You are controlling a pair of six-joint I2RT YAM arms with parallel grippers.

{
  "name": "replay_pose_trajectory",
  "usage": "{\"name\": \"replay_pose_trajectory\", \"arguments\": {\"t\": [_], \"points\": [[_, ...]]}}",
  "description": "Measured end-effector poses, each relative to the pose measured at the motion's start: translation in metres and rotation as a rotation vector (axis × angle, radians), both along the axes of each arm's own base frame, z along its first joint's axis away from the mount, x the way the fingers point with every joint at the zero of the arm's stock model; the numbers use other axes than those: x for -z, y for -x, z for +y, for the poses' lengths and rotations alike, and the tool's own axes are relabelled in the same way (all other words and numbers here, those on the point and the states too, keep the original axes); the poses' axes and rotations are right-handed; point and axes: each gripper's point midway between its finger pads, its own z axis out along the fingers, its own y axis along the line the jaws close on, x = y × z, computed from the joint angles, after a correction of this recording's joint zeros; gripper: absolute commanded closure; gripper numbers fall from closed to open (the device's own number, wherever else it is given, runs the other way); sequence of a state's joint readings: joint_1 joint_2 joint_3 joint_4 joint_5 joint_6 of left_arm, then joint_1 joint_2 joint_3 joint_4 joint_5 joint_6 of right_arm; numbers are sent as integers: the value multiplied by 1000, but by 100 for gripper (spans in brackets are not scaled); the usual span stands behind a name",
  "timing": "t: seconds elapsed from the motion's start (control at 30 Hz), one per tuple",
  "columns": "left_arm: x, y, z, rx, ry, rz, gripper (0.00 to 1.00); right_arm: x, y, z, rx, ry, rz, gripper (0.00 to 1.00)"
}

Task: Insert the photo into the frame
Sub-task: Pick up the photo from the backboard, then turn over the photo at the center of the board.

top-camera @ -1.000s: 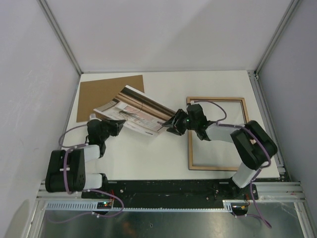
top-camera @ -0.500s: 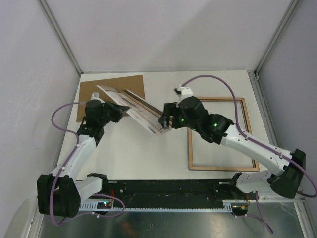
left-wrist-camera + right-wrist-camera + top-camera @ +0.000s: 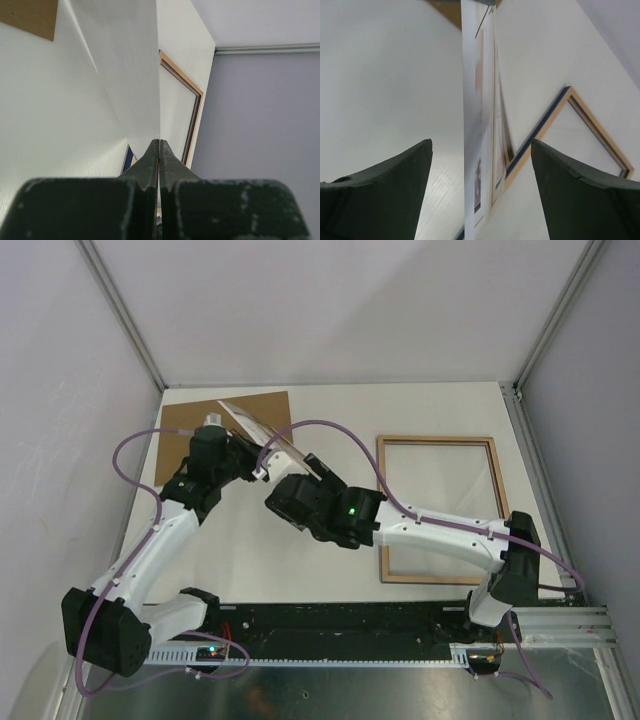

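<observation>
The photo (image 3: 247,423) hangs above the table's left half, turned almost edge-on to the top view. My left gripper (image 3: 240,452) is shut on its near-left edge. In the left wrist view, the photo's white back (image 3: 130,75) rises from the closed left gripper (image 3: 159,141). My right gripper (image 3: 290,480) is open at the photo's lower right end. In the right wrist view, the printed sheet (image 3: 477,125) stands between the two spread fingers (image 3: 385,190) without touching them. The frame (image 3: 437,441) lies flat on the right, wood side up.
A plain brown backing board (image 3: 185,435) lies flat at the back left, partly under the left arm and the photo. Purple cables loop over both arms. Grey walls close in the table on three sides, and a black rail runs along the near edge.
The right gripper has opened and let go of the photo, and its arm has swung left. The left arm has reached out and carried the photo up and toward the back, tipping it steeper.
</observation>
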State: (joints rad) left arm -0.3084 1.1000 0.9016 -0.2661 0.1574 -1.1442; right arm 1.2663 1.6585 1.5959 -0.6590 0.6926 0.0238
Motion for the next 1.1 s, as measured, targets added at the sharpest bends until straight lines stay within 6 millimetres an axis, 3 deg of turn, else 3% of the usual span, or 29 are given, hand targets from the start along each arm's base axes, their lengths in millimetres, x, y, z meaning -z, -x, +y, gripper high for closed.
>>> {"name": "replay_pose_trajectory", "arguments": {"t": [0.17, 0.3, 0.53, 0.73, 1.1], "points": [[-4, 1, -2, 3, -8, 9, 100, -3, -1, -5, -26, 82, -36, 17], [-5, 2, -6, 11, -13, 14, 100, -15, -1, 4, -40, 87, -69, 20], [-11, 4, -14, 33, -12, 11, 100, -10, -3, 17, -62, 151, -70, 26], [-21, 3, -17, 41, -6, -7, 100, -2, -4, 17, -72, 218, -59, 49], [-20, 4, -23, 58, -13, 5, 100, -9, -5, 11, -61, 248, -68, 96]]}}
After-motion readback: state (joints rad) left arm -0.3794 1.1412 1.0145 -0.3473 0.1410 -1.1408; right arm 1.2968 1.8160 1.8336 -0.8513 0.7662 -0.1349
